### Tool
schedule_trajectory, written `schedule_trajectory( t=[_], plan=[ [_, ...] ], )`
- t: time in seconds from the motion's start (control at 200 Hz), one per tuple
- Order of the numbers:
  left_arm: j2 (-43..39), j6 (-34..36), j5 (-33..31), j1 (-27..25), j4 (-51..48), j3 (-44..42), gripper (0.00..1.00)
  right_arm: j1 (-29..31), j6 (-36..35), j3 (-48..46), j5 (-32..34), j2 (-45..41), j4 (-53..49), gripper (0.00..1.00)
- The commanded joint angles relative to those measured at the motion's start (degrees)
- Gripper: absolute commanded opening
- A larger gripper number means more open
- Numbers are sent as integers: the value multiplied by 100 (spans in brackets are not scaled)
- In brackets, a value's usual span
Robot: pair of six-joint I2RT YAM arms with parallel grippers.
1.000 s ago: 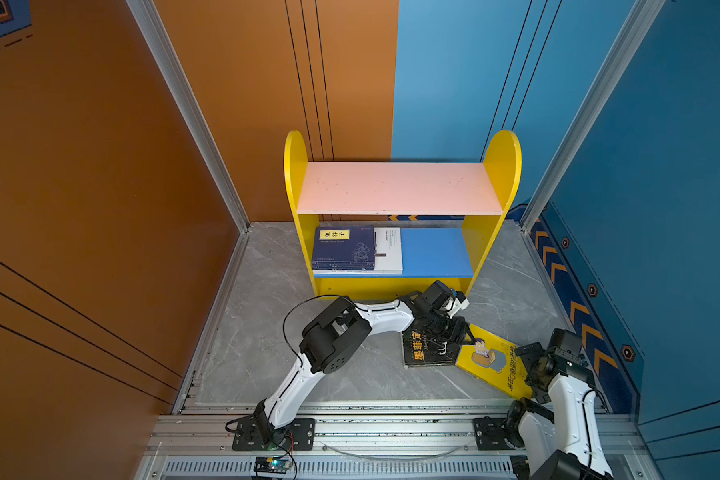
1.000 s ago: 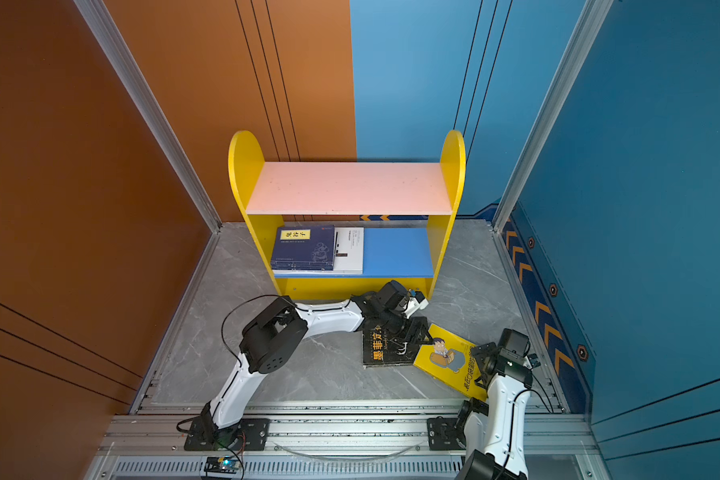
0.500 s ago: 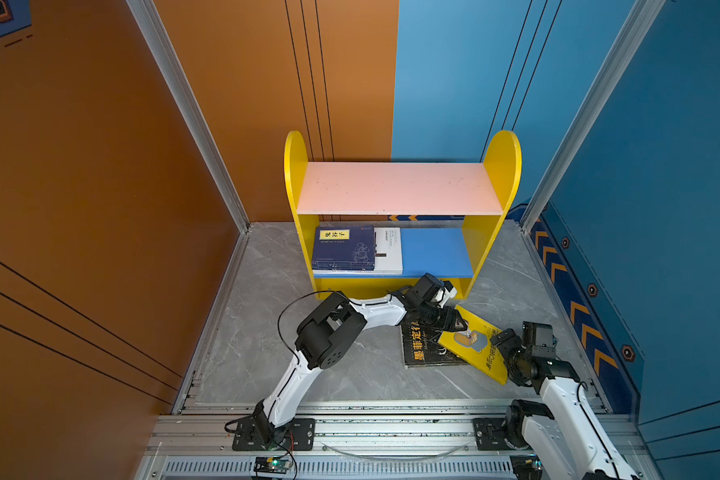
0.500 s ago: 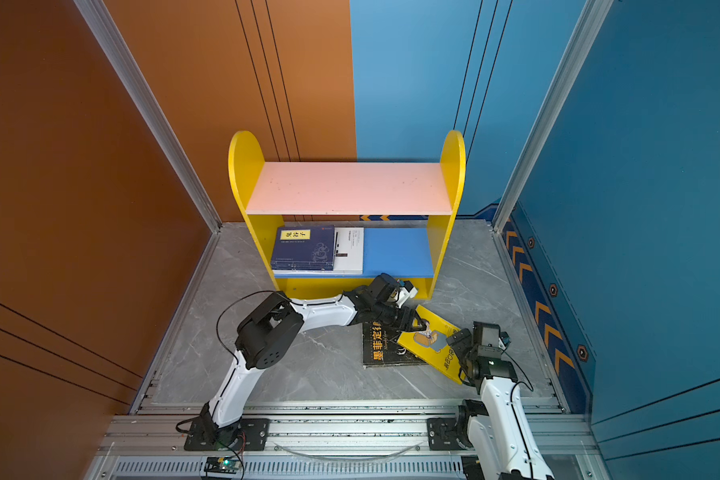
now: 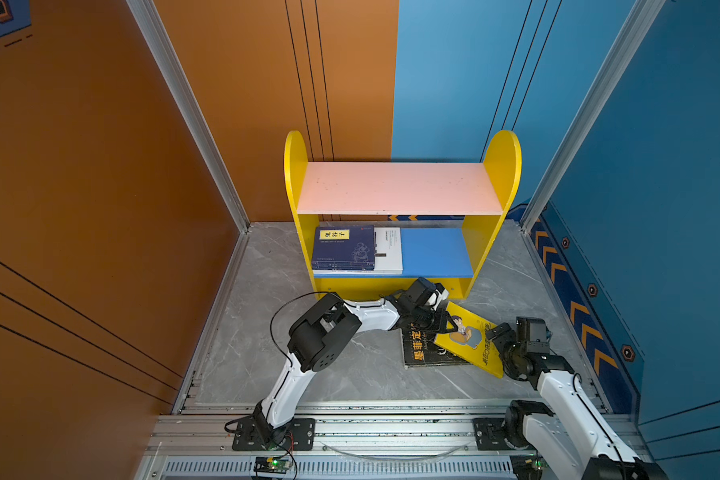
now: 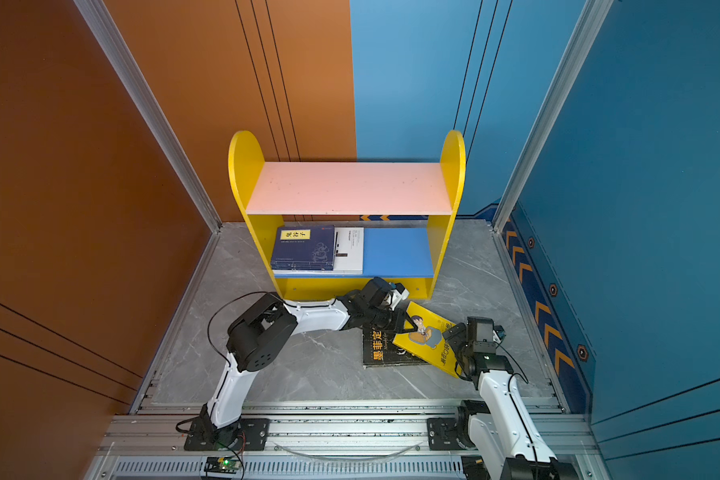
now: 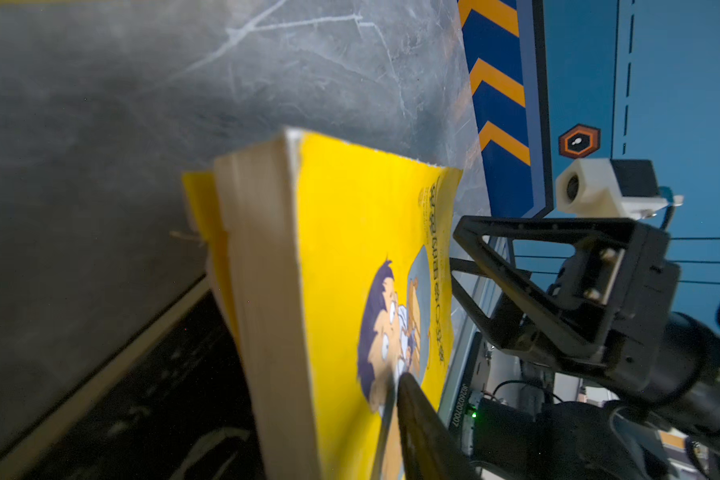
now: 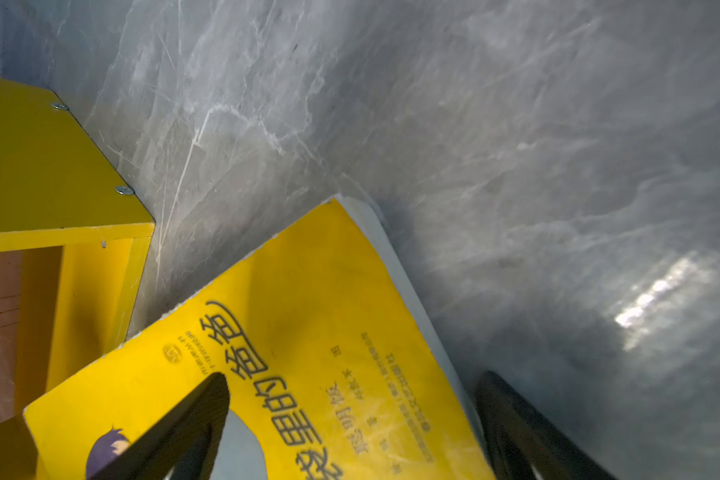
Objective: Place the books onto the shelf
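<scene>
The yellow book [image 5: 470, 338] with a cartoon man is tilted, its near-shelf edge lifted off the floor, and it overlaps the black book [image 5: 420, 351] lying flat. My left gripper [image 5: 442, 322] is closing on that lifted edge. One of its fingers [image 7: 416, 411] presses on the cover [image 7: 350, 249]; the other is hidden behind the pages. My right gripper [image 8: 350, 419] stands open, astride the book's opposite edge [image 8: 308, 311] without clamping it. The shelf [image 5: 501, 166] holds a navy book [image 5: 344, 247] over a white book [image 5: 388, 249] on its blue lower board.
The shelf's yellow base strip [image 5: 366, 286] stands just behind my left wrist. A blue wall with an orange chevron strip [image 5: 578, 316] runs along the right. An orange wall [image 5: 100, 208] closes the left. An aluminium rail [image 5: 391, 428] crosses the front.
The yellow book slid left toward the shelf and tipped up onto the black book. My left jaws narrowed onto its edge. My right gripper followed leftward, staying open.
</scene>
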Motion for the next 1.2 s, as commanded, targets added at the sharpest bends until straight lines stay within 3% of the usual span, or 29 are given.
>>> schedule_trajectory(
  t=[0.0,0.155,0.345,0.746,0.971,1.197],
  plan=[
    [-426,54,36,-102,457,-81,34,37,93,-169,-218,60,-185,95],
    [-697,182,-54,-149,505,-257,11,7,65,-172,-298,-125,-153,95],
    [-1097,288,-204,-113,551,-564,0,-157,31,-174,-553,-510,64,98],
    [-2522,236,231,547,408,-1144,0,-827,-76,200,-2276,-1186,837,100],
    [-3199,-410,66,1172,459,-1288,0,-826,-66,461,-2501,-1167,877,100],
    [-2959,-710,26,1673,507,-855,0,-804,-22,471,-2598,-1069,971,100]
  ],
)
